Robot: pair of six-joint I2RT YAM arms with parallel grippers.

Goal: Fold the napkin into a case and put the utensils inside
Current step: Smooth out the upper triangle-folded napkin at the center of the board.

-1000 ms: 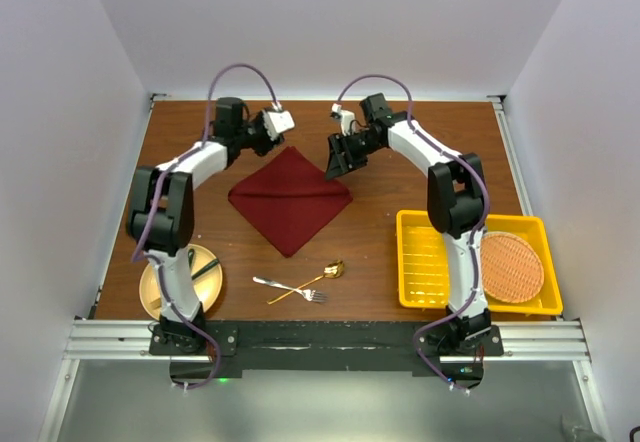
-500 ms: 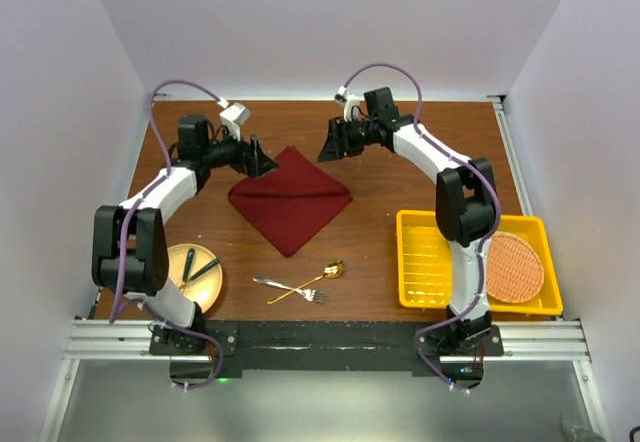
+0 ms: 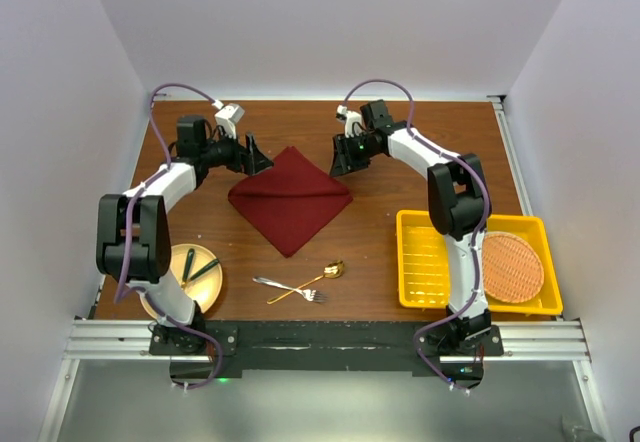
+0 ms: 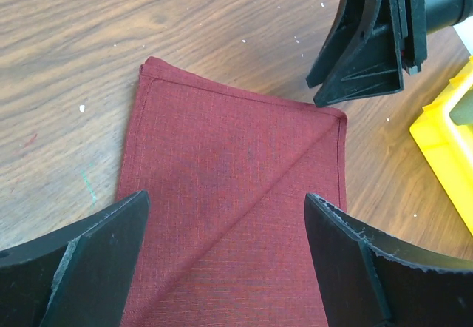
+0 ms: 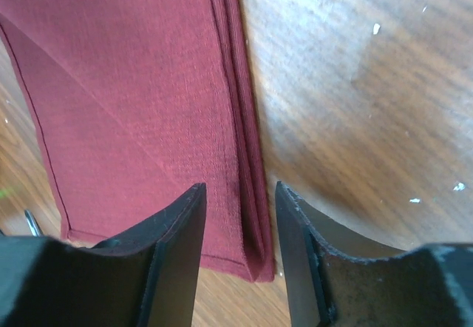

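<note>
- The napkin (image 3: 290,202) lies flat on the surface (image 3: 400,162) as a folded square turned to a diamond, a little far of the middle, with a diagonal crease across its top layer
- It is not yet a narrow case, so I judge that you are in the folding step, between one fold and the next
- Your left claw (image 3: 258,159) hangs just beside the napkin's far-left edge, its jaws spread wide and holding nothing; its wrist view shows only cloth between them
- Your right claw (image 3: 338,165) sits just off the far-right edge, its jaws parted by a smaller gap and gripping nothing; the stacked layers of that edge run straight through the gap in its wrist view
- The next move probably calls for each claw to come down on an edge or corner and pinch all the layers together, since a grip on the top ply alone could undo the fold
- Carry both sides evenly so the strip comes out straight
- The fork (image 3: 272,284) and the spoon (image 3: 322,275) lie crossed near the near edge, well apart from the napkin and untouched; leave them until the case is formed
</note>
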